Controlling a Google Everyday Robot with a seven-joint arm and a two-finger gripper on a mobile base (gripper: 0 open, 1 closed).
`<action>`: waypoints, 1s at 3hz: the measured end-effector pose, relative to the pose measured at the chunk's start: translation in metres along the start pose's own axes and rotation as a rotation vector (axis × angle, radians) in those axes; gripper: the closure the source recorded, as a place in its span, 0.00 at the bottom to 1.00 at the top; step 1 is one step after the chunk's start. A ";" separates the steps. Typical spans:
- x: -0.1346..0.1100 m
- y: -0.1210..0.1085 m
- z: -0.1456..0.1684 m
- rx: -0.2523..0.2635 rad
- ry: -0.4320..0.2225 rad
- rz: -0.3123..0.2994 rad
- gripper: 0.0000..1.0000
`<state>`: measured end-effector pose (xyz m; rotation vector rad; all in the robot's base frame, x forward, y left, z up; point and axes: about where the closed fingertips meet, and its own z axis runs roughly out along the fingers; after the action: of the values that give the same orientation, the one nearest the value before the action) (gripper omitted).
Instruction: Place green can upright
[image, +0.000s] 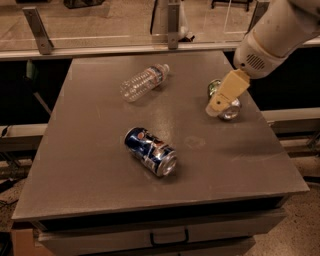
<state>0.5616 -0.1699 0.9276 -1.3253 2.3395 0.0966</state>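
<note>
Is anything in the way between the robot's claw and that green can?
Nothing visible. The gripper hangs right over the green can, which lies on its side near the table edge. The blue can and the bottle lie well apart from both.

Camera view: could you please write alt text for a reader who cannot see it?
The robot's claw hangs over the green can, which lies on its side near the right edge of a grey table. A blue can lies on its side near the front, and a clear plastic bottle lies toward the back.
</note>
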 end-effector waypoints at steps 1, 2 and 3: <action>-0.019 -0.030 0.044 0.032 -0.035 0.108 0.00; -0.019 -0.059 0.081 0.054 -0.029 0.205 0.00; -0.010 -0.079 0.114 0.085 0.031 0.316 0.00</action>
<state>0.6707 -0.1728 0.8420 -0.9156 2.5314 0.0726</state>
